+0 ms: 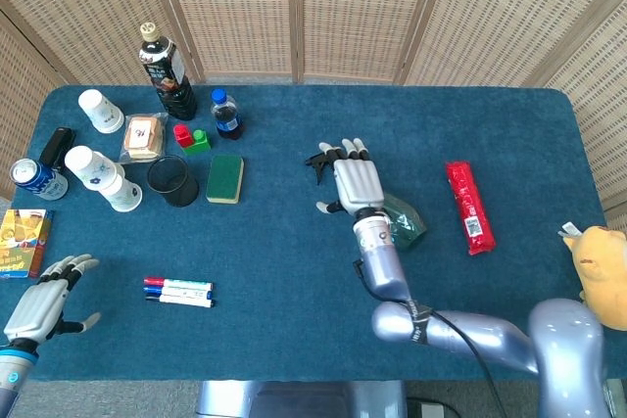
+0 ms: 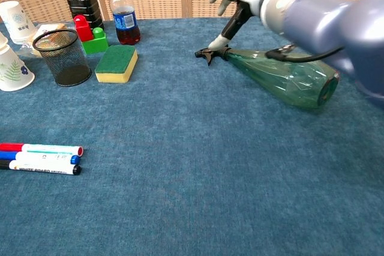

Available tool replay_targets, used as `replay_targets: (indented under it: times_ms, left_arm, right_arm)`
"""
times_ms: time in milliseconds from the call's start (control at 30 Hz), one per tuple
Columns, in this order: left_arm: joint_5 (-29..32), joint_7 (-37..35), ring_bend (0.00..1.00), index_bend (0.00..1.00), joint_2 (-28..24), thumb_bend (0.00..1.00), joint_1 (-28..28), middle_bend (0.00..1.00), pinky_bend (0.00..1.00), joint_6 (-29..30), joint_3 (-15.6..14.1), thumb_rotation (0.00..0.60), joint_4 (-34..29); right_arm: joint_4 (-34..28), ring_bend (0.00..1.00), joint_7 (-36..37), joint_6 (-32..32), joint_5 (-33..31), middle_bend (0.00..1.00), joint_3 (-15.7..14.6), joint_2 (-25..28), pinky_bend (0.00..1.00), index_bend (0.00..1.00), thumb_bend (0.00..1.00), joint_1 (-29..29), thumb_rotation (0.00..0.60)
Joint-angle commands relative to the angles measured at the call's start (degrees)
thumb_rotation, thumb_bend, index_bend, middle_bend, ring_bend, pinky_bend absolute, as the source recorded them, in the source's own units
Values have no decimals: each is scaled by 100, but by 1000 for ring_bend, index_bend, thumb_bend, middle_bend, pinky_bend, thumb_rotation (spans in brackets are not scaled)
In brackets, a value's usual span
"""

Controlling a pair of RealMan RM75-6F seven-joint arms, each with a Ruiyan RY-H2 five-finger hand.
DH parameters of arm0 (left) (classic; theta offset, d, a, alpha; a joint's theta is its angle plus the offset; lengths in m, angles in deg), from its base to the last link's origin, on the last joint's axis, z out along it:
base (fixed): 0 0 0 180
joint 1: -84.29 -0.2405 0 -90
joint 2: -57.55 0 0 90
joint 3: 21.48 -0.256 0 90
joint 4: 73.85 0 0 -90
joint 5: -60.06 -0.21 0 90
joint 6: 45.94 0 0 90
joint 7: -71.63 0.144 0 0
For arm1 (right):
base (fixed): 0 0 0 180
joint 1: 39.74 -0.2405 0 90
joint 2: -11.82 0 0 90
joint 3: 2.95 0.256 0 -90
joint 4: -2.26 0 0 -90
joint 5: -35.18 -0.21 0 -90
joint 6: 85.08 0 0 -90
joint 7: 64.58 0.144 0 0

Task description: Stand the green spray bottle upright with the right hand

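One green spray bottle (image 2: 285, 76) lies on its side on the bench (image 2: 198, 172), under the right hand (image 1: 357, 183), whose fingers (image 1: 345, 151) are spread and empty over its neck; probably light, slippery plastic, best grasped around the body.

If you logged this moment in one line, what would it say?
bottle: lying on its side | right hand: over its nozzle end, no grip | left hand: idle, open

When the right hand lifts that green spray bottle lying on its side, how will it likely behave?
The green spray bottle looks empty and see-through, so probably light. Its rounded, tapering body may roll on the table. The smooth plastic could slip under the right hand, near the trigger head.
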State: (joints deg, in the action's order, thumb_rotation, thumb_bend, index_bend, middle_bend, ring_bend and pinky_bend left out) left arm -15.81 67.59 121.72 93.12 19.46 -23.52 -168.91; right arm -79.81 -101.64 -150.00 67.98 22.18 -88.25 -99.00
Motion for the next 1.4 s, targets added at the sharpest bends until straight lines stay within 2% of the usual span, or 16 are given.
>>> replay_targets:
  times_ms: [33, 267, 833, 1233, 1400]
  left_arm:
    - [11, 9, 22, 146, 11, 305, 16, 116, 0, -22, 5, 600, 9]
    - [68, 0, 21, 146, 39, 305, 39, 116, 0, -88, 2, 600, 68]
    - [80, -15, 21, 146, 72, 305, 103, 115, 0, -169, 3, 600, 111]
    - [57, -50, 21, 146, 38, 305, 84, 115, 0, -149, -28, 600, 106]
    - [37, -78, 21, 145, 33, 305, 76, 114, 0, -130, -33, 600, 118]
  right_arm:
    - [331, 77, -325, -62, -214, 235, -1, -276, 67, 124, 181, -261, 600]
    - [1274, 76, -854, 4, -555, 235, 98, -792, 67, 125, 178, -709, 600]
    - [2817, 95, -1769, -134, -943, 241, 261, -1527, 67, 157, 176, -991, 600]
    - [3394, 108, -2387, 44, -1143, 256, 386, -1856, 67, 185, 176, -1033, 600]
    - [3524, 169, -2531, 83, -1156, 319, 469, -1923, 91, 267, 176, -1080, 600]
